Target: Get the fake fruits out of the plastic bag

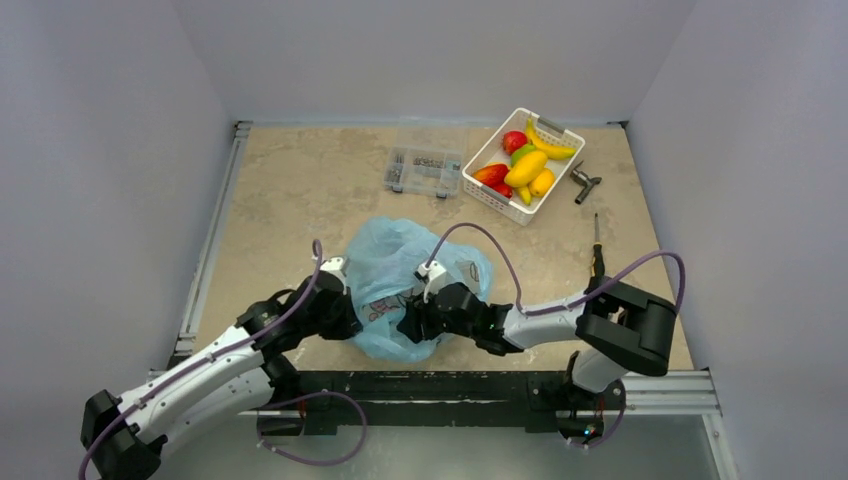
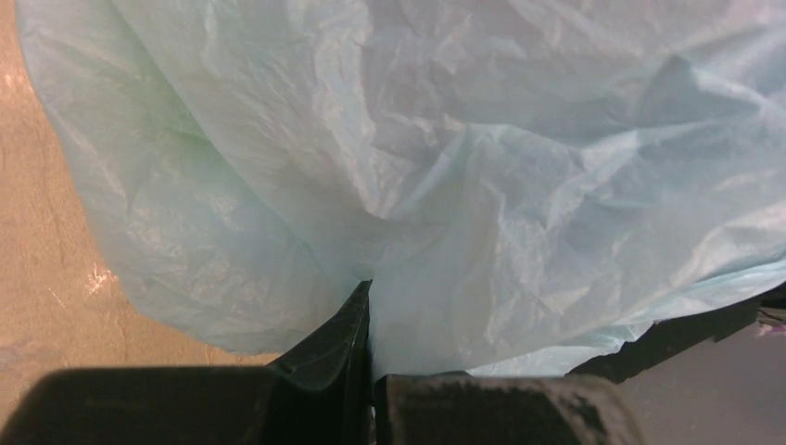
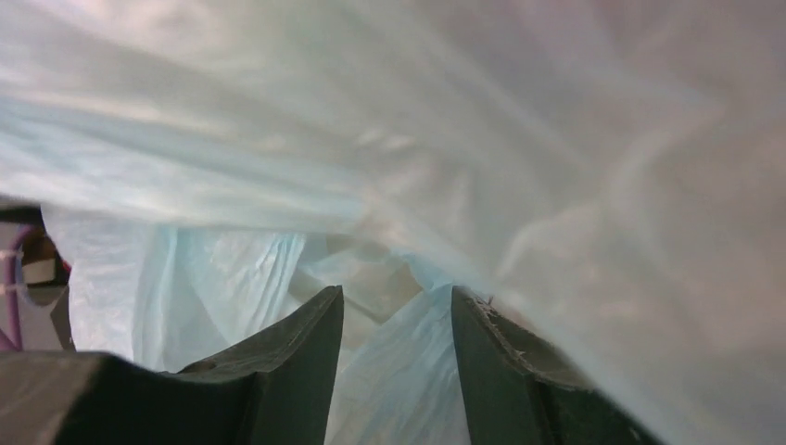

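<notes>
The light blue plastic bag (image 1: 405, 268) lies crumpled on the table between my two arms. It fills the left wrist view (image 2: 445, 167) and the right wrist view (image 3: 463, 139). My left gripper (image 1: 348, 306) is at the bag's left side, and its jaws (image 2: 371, 289) are shut on a pinch of the bag's film. My right gripper (image 1: 413, 324) is at the bag's near right side. It is open (image 3: 397, 301), with loose folds of film lying between its fingers. The dark red fruit and the green grapes are hidden.
A white basket (image 1: 498, 202) at the back right holds a banana, mangoes and red fruits. A clear parts box (image 1: 425, 170) stands left of it. A metal tool (image 1: 585, 183) and a screwdriver (image 1: 597, 245) lie at the right. Walls close in on three sides.
</notes>
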Controlling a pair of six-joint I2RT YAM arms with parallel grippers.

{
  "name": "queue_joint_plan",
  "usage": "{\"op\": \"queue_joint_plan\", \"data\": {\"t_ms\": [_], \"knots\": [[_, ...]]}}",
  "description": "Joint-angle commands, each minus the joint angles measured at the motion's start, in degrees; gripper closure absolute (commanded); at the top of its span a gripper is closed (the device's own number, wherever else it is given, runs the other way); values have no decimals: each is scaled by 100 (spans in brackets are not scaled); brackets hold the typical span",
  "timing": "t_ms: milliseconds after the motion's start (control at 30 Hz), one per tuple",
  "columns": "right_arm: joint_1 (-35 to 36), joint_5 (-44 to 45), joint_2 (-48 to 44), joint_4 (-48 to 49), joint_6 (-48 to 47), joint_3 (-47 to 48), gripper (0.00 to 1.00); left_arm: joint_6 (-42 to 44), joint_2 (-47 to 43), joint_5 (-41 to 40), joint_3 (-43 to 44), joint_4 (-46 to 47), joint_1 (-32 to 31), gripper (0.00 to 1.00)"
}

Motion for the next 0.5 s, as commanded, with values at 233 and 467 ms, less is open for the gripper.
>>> {"op": "queue_joint_plan", "data": {"t_ms": [233, 467], "knots": [[-432, 1429, -253, -1469, -304, 1581, 17, 206, -110, -269, 567, 379, -14, 100], [-760, 798, 549, -1421, -859, 2316, 2, 163, 50, -336, 844, 790, -12, 100]]}}
